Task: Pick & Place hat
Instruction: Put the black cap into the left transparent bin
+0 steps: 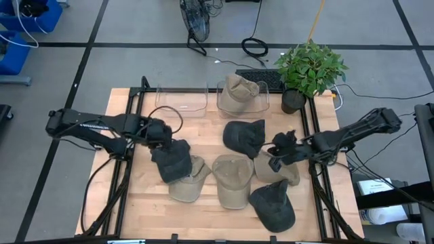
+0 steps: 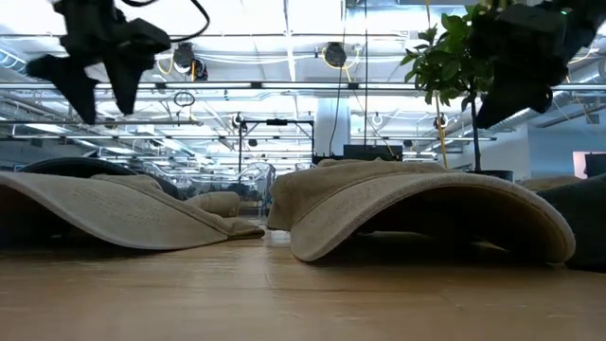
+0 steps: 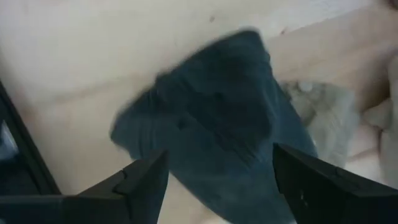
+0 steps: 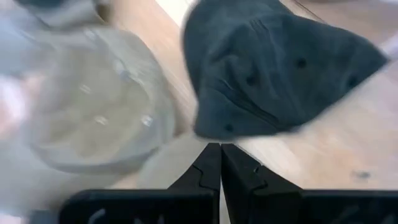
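Several caps lie on the wooden table (image 1: 142,203), some dark grey and some tan. My left gripper (image 1: 165,137) (image 3: 214,177) is open and hangs in the air over a dark cap (image 1: 173,161) (image 3: 217,124). That cap lies partly on a tan cap (image 1: 191,181). In the low view the left gripper (image 2: 95,80) is well above the table. My right gripper (image 1: 274,147) (image 4: 221,163) is shut, raised beside another dark cap (image 1: 244,135) (image 4: 273,68) and over a tan cap (image 1: 279,171).
Two clear bins stand at the far edge, one empty (image 1: 182,100) and one holding a tan cap (image 1: 241,91). A potted plant (image 1: 308,68) stands at the far right corner. Another tan cap (image 1: 232,179) and dark cap (image 1: 273,205) lie toward the near edge. Bare wood shows near left.
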Controlling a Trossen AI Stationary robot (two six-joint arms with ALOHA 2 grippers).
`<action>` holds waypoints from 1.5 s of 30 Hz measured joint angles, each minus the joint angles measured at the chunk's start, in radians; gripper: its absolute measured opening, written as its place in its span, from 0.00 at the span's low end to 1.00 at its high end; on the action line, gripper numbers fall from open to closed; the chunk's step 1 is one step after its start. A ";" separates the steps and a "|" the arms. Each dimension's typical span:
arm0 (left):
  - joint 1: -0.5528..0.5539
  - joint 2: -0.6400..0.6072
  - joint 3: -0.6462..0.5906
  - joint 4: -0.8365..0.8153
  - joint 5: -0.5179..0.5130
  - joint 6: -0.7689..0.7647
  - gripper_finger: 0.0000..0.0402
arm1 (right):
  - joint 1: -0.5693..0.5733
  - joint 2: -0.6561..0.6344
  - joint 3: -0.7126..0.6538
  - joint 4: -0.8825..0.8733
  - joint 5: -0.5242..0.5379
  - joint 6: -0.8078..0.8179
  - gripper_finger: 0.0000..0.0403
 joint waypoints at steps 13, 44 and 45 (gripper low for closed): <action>-0.215 0.001 -0.160 0.069 0.002 -0.573 0.64 | 0.000 -0.126 -0.135 0.177 -0.070 -0.078 0.00; -0.213 -0.009 -0.525 0.665 -0.255 -0.700 0.04 | 0.000 -0.074 -0.135 0.258 -0.106 -0.136 0.00; -0.213 -0.009 -0.511 0.666 -0.267 -0.682 0.03 | 0.000 -0.074 -0.135 0.258 -0.106 -0.138 0.00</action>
